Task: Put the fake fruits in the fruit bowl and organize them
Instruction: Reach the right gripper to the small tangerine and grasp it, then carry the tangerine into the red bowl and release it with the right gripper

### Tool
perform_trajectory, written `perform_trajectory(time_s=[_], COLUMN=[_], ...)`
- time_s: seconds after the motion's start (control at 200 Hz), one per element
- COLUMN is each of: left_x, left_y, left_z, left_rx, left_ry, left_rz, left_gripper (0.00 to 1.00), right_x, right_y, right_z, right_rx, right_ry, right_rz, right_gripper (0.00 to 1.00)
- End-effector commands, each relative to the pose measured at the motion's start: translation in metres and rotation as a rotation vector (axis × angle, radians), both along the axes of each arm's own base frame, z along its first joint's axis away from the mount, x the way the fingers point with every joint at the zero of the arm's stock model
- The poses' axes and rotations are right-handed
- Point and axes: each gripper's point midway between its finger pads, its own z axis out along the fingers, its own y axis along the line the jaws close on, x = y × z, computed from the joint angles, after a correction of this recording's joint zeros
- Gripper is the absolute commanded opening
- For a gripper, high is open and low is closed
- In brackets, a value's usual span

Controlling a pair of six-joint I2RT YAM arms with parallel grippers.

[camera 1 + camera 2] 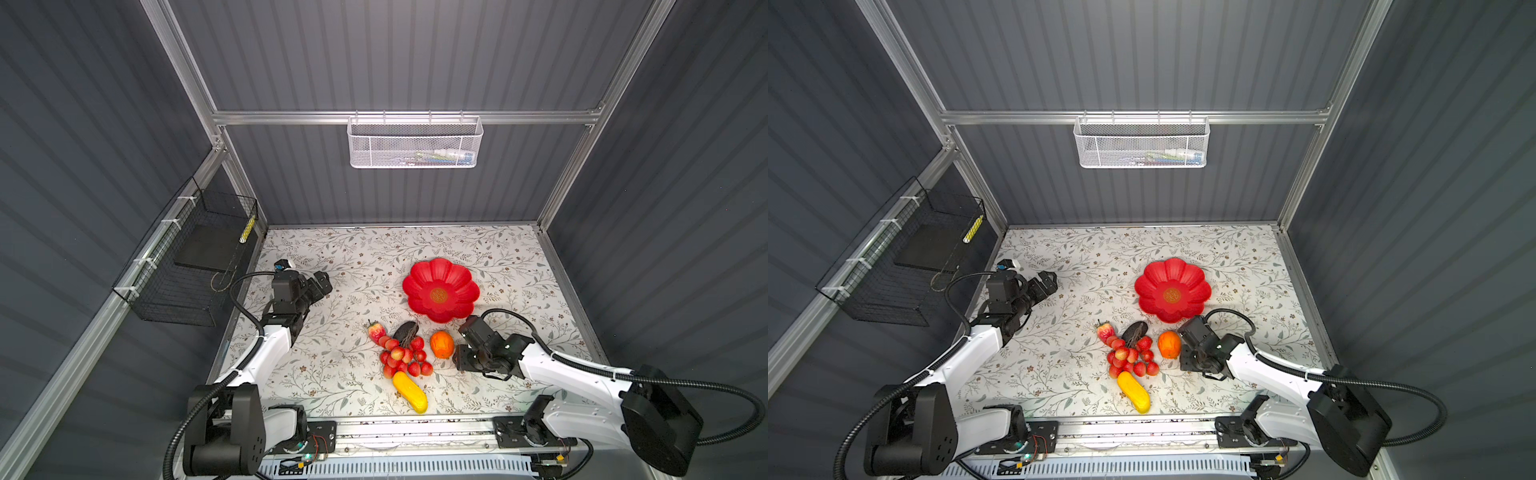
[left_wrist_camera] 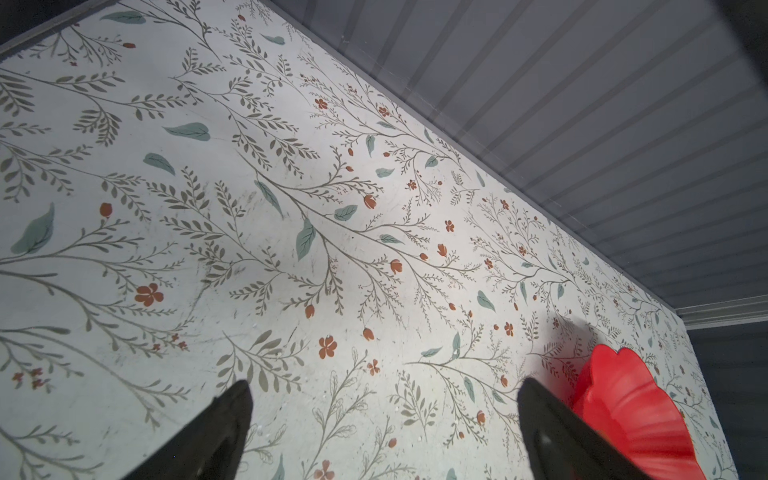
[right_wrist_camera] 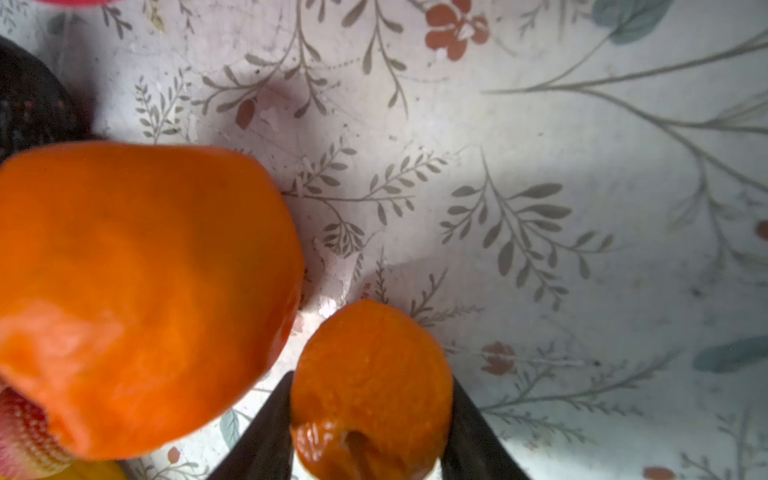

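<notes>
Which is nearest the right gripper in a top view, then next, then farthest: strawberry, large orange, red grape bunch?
1. Large orange, just view-left of the right gripper.
2. Red grape bunch, further left, mid-table.
3. Strawberry, farthest left, past the bunch.
The small orange sits between the fingers, hidden from above.

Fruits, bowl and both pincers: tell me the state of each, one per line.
fruit bowl, empty
small orange, gripped between the fingers
right pincer, shut on the small orange
left pincer, open, empty
large orange, loose on the table
grape bunch, loose on the table
strawberry, loose on the table
avocado, loose on the table
yellow fruit, loose on the table
</notes>
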Motion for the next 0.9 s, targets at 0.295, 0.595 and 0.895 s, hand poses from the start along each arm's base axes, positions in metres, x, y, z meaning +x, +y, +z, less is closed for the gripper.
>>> perform_trajectory(time_s=[0.295, 0.595, 0.895], left_x=[-0.007, -0.019, -0.039], left_y=[-0.013, -0.020, -0.025], left_z=[0.001, 0.007, 0.018], left_rx=[-0.077, -0.105, -0.142], left_ry=[0.014, 0.026, 0.015], left_rz=[-0.038, -0.072, -0.090], left_gripper=[1.00, 1.00, 1.00], right_x=[0.035, 0.144, 0.230], right_y=[-0.028, 0.041, 0.048], right_z=[0.112, 0.134, 0.080], right_rx=[-0.050, -0.061, -0.129], right_ry=[-0.322, -0.341, -0.254], right_rz=[-0.044, 0.129, 0.182], right_gripper=[0.36, 0.38, 0.38])
